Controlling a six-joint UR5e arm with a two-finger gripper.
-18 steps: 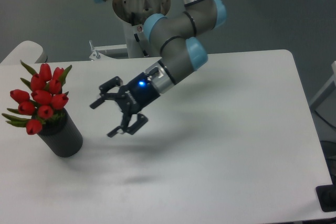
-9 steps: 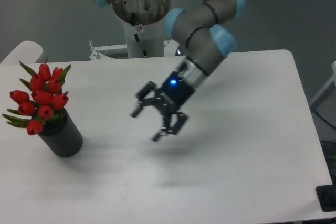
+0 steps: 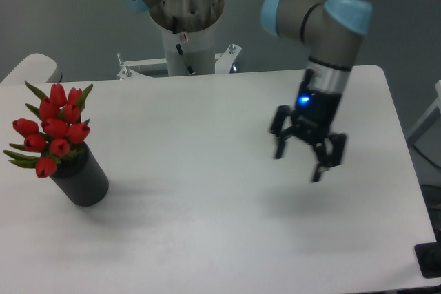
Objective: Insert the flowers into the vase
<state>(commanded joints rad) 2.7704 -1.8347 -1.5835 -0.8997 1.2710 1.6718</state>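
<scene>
Flowers in the vase, arm off to the right with nothing in its grip!

The flowers (image 3: pixel 54 129) stand bunched in the mouth of the vase (image 3: pixel 80 181) near the left edge of the surface (image 3: pixel 207 225), red buds fanning up and leftward with green leaves poking out at the sides. The gripper (image 3: pixel 302 160) hangs well apart from them, far to the right, pointing down, its fingers (image 3: pixel 322 168) spread and released, holding nothing, a blue light glowing on the wrist. The vase lies straight off to the left of those fingers, its long axis upright with a slight lean, so by my reading the insertion looks done. The stems are hidden inside the dark wall, so how deep they sit cannot be told.
</scene>
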